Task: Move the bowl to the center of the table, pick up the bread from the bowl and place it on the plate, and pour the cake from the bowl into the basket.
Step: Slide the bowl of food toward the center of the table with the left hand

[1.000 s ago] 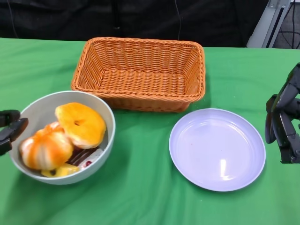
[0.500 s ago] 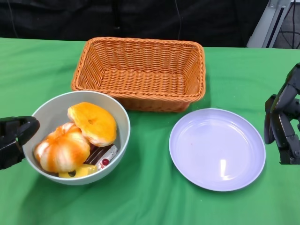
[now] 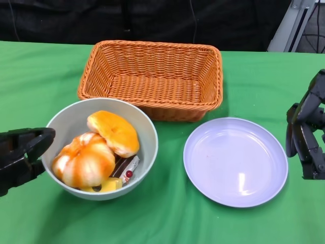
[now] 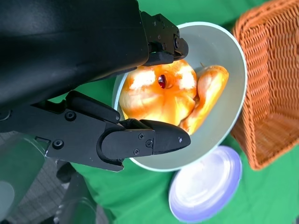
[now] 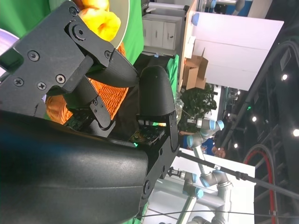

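At the left, the left hand [image 3: 20, 158] touches the outer wall of the bowl [image 3: 144, 129], fingers apart. The bowl, just in front of the basket [image 3: 152, 79], holds bread [image 3: 112, 132] and cake [image 3: 127, 170]. Right of the bowl lies the plate [image 3: 235, 161]; beyond the plate, the right hand [image 3: 304, 137] hangs with fingers closed, gripping nothing.

Left hand [image 3: 20, 157] cut off at the head view's left edge; contact with the bowl [image 3: 147, 133] cannot be confirmed. Right hand [image 3: 306, 133] cut off at the right edge. Cake [image 3: 124, 170] largely hidden beneath the bread [image 3: 86, 160].
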Robot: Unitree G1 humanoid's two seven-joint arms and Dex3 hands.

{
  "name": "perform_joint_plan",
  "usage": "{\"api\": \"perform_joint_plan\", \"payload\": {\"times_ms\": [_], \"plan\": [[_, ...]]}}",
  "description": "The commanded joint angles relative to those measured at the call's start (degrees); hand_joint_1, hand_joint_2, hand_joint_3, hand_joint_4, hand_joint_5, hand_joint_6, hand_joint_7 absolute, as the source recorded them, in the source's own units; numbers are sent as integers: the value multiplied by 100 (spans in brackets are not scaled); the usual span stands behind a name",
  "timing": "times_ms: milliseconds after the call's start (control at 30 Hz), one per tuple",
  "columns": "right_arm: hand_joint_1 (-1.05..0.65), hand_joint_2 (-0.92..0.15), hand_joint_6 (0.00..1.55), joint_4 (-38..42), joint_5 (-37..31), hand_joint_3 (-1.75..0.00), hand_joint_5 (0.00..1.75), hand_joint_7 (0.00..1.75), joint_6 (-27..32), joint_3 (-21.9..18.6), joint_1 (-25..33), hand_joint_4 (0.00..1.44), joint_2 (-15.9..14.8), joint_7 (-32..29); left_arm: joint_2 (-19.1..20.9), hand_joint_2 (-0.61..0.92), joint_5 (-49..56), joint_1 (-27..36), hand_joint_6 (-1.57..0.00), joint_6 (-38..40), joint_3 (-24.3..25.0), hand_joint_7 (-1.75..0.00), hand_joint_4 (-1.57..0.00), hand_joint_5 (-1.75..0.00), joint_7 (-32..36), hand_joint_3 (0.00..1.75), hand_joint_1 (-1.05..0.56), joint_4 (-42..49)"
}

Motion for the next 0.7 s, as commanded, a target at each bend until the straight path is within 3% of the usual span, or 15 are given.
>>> {"api": "perform_joint_plan", "payload": {"times_ms": [33, 700], "plan": [[-27, -37, 66, 42, -4, -139, 175, 168, -89, -17, 31, 91, -11, 12, -125, 92, -215, 69, -7, 184, 151, 0, 0, 0, 98, 41, -67, -172], [-25, -39, 64, 37, -3, -139, 175, 167, -82, -8, 55, 90, -25, 40, -383, 92, -697, 237, -10, 754, 145, -1, -3, -1, 340, 37, -64, -708]]}}
